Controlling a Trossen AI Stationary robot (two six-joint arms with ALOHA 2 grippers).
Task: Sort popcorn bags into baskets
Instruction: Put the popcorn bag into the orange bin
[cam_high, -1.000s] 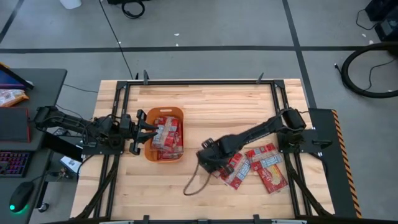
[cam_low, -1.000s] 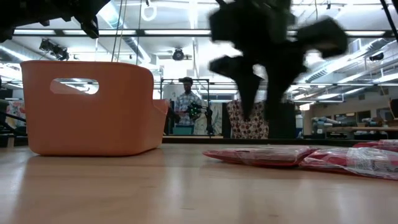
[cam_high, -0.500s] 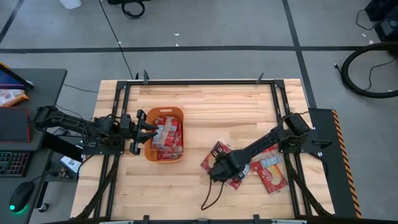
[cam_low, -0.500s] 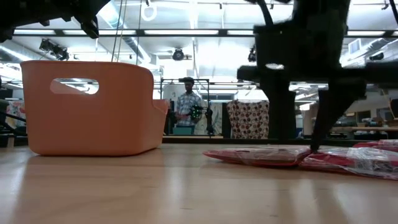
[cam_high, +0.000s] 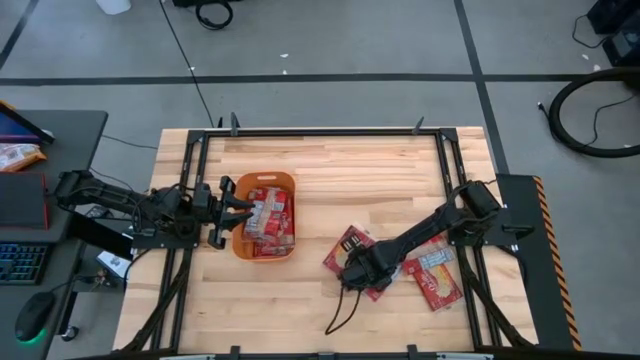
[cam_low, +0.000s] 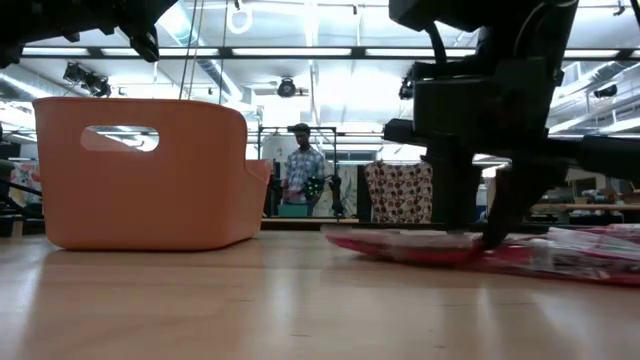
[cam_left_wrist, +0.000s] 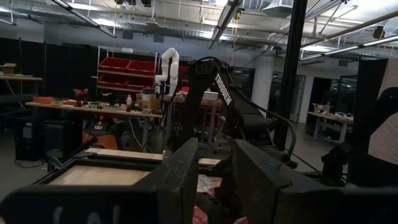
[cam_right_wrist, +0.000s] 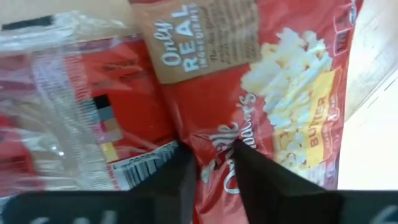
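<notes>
The orange basket (cam_high: 238, 215) (cam_low: 140, 170) stands at the table's left and holds several red popcorn bags (cam_high: 268, 215). Several more bags lie flat at the right (cam_high: 432, 268) (cam_low: 590, 255). My right gripper (cam_high: 355, 274) (cam_low: 478, 238) (cam_right_wrist: 211, 171) is down on the leftmost of these, a red bag with a popcorn picture (cam_right_wrist: 280, 93) (cam_low: 400, 247), and is closing on it. My left gripper (cam_high: 224, 212) (cam_left_wrist: 214, 180) hovers open over the basket's left end, touching nothing. My right gripper's two fingers are at the bag's red wrapper, still apart, near the printed lettering. The fingers (cam_low: 458, 215) come from above, pointing down. The bag lies flat on the table, partly overlapping a neighbouring bag with a barcode (cam_right_wrist: 106, 124).
A dark cord loop (cam_high: 335, 315) hangs from the right gripper. Black rails run along the table's left (cam_high: 185, 270) and right (cam_high: 455, 160) sides. Bare wood shows between basket and loose bags (cam_high: 310, 270). A person (cam_low: 300, 170) stands in the room beyond.
My right gripper moved to the right and came down onto the leftmost loose bag. In the low view its fingers then drew closer together on the bag's wrapper. The left arm kept still.
</notes>
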